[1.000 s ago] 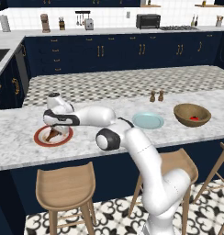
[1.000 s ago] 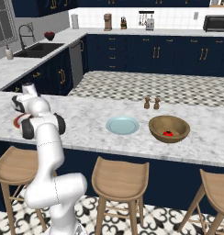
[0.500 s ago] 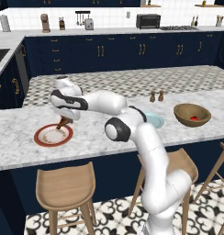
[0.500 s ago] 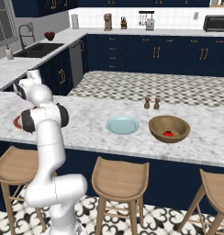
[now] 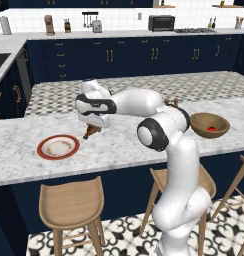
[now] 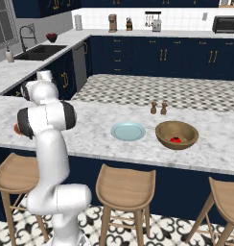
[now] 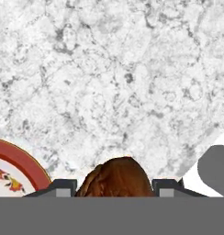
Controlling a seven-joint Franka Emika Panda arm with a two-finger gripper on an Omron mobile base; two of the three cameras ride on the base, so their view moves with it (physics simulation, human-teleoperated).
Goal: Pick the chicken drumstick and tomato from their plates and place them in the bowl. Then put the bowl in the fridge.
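My gripper (image 5: 94, 126) hangs just above the marble counter, to the right of the red-brown-rimmed plate (image 5: 58, 147), and is shut on the brown chicken drumstick (image 5: 91, 131). In the hand view the drumstick (image 7: 116, 178) sits between my fingertips (image 7: 63, 186), with the plate's rim (image 7: 18, 160) at the lower left. That plate holds no food. The wooden bowl (image 5: 210, 125) stands far right with the red tomato (image 5: 210, 129) inside it. From the right base view, the pale blue plate (image 6: 128, 130) lies bare, left of the bowl (image 6: 176, 134) and tomato (image 6: 175, 140). The fridge is out of view.
Two small shakers (image 6: 158, 107) stand behind the bowl and the blue plate. Wooden stools (image 5: 71, 205) line the counter's near edge. My arm's elbow (image 5: 156, 132) hangs over the counter between the gripper and the bowl.
The gripper has risen off the red-rimmed plate with the drumstick and swung right, past the plate's edge. The bowl, tomato and blue plate have stayed put.
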